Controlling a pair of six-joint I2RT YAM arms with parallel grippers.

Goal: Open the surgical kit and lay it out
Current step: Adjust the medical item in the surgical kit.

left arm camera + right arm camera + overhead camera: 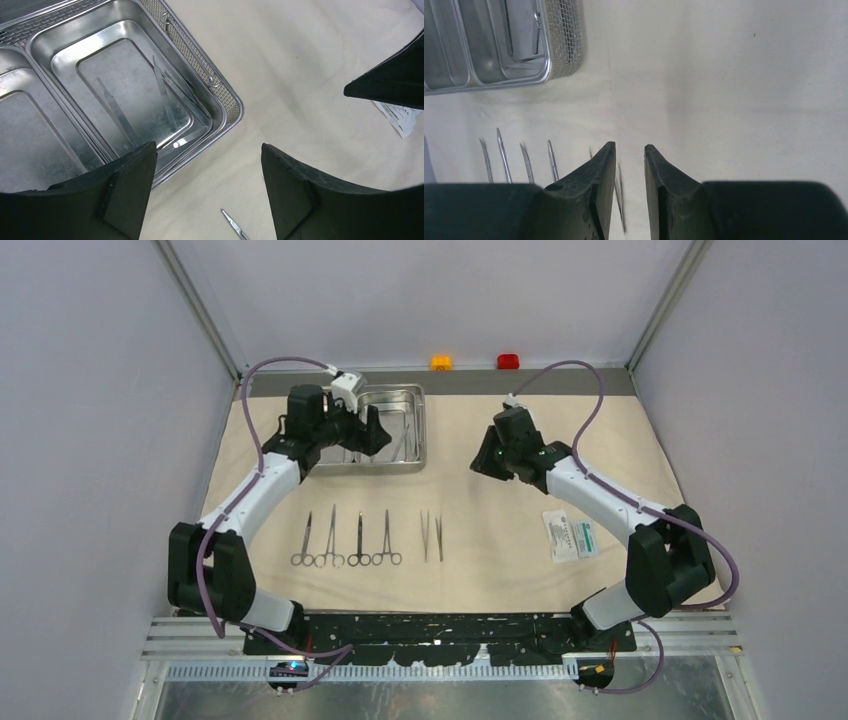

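The beige cloth wrap (500, 510) lies spread flat over the table. The steel two-compartment tray (415, 400) stands on it at the back left. Thin straight tools (162, 95) lie in its right compartment. My left gripper (375, 430) hovers at the tray's near right corner (235, 107), wide open and empty (207, 150). Several ring-handled forceps (345, 540) and tweezers (431, 535) lie in a row in front. The white-and-green packet (570, 536) lies at the right. My right gripper (485, 462) hangs above the cloth, narrowly open and empty (630, 147), behind and to the right of the tweezers (620, 200).
An orange button (441, 362) and a red button (508, 361) sit at the back edge beyond the cloth. Grey enclosure walls stand on the left, right and back. The right gripper's finger (395, 80) shows at the left wrist view's right edge.
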